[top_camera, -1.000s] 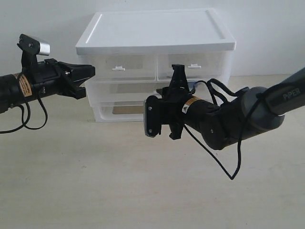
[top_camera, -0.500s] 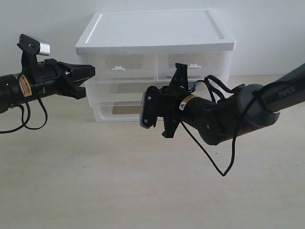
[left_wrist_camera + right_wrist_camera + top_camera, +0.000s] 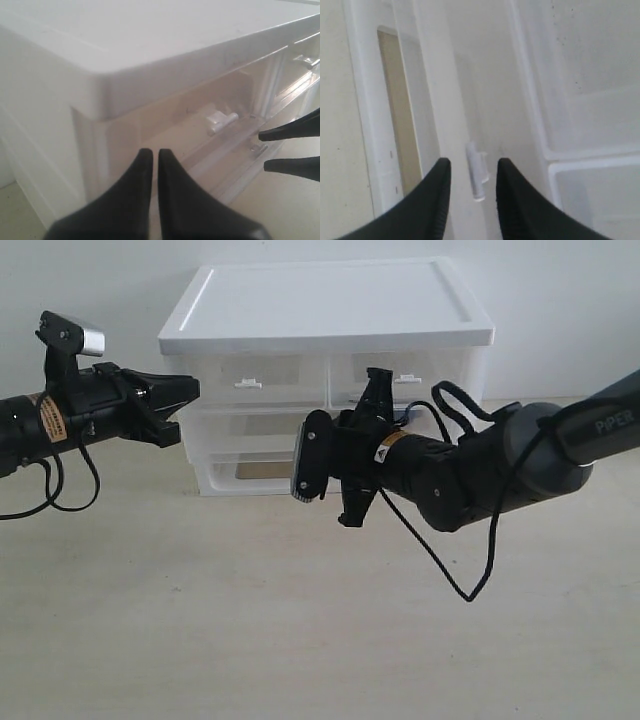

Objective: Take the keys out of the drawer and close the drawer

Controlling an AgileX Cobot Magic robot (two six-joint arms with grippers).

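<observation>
A pale table bears a white-topped drawer unit. Under its two half-width drawers sits the wide translucent drawer, which looks pushed in flush with the front (its contents cannot be made out, so the keys are not seen). The right arm reaches across the middle of the unit's front, rolled on its side. The right gripper is partly open, its fingers standing either side of the drawer's small white tab handle without gripping it. The left gripper hovers just off the unit's upper left front corner, its fingers nearly together with a thin slit between them, holding nothing.
</observation>
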